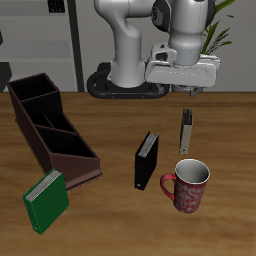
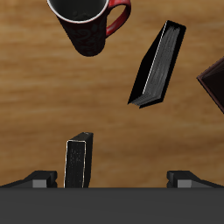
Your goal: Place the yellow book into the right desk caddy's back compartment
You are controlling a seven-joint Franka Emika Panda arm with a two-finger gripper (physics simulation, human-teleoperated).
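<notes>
The yellow book is slim and stands on edge on the wooden table. My gripper hangs above it, a little farther back, open and holding nothing. In the wrist view the book lies close to one fingertip, but between the two. The right desk caddy is a long maroon-brown box across the table from the gripper, and only one corner of it reaches the wrist view. Its back compartment, the tall-walled end, is farthest from the table's front edge.
A black book stands between the yellow book and the caddy. A red mug sits nearer the front edge than the yellow book. A green book leans at the caddy's low end.
</notes>
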